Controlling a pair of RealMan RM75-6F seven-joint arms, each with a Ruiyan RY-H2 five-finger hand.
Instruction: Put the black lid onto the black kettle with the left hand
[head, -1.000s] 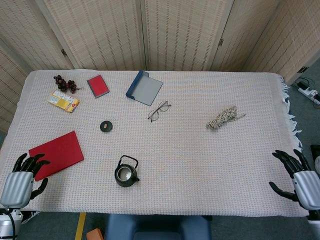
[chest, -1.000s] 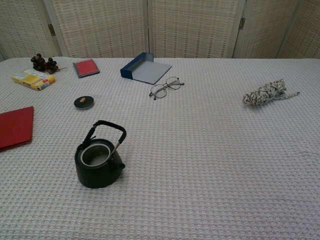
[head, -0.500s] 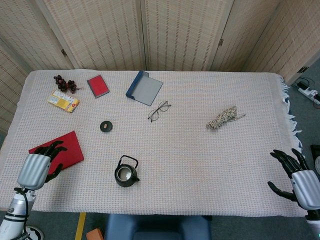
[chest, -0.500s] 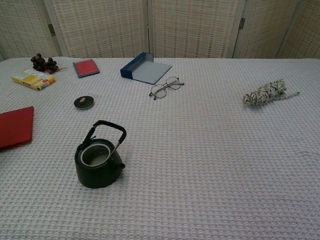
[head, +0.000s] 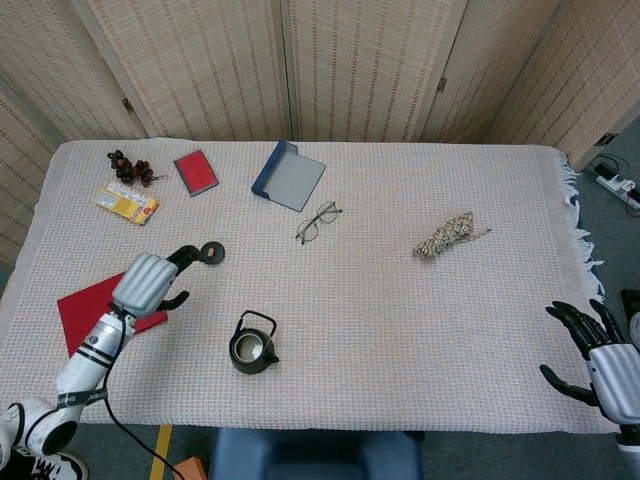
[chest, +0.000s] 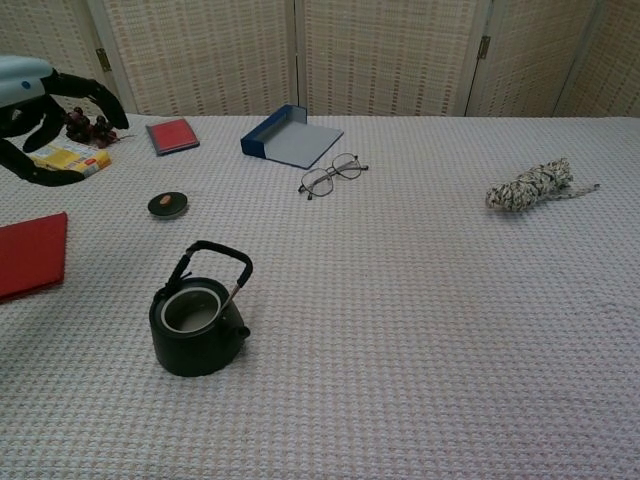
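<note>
The left hand (head: 147, 281) hangs above the worktop (head: 380, 300) with its dark fingers (head: 183, 256) spread and nothing in them, the fingertips reaching toward the black lid (head: 211, 252), which lies flat on the cloth just beyond and to the right of them; whether they touch it cannot be told from the head view, and in the chest view the hand (chest: 40, 95) sits clearly apart from the lid (chest: 167, 204), up and to the left of it. The black kettle (head: 252, 347) stands upright nearer the robot and to the right of the hand, uncovered, handle raised. Compared with half a second ago, the left hand has travelled from the near left edge, over the red folder (head: 92, 307), to the lid's side, and it now shows in the chest view, where it did not before. Its silver back faces up and the forearm slants back toward the near left corner. The right hand (head: 600, 358) rests at the near right edge, fingers splayed and empty, about where it was. Far left lie a yellow box (head: 126, 202) and grapes (head: 131, 165).
</note>
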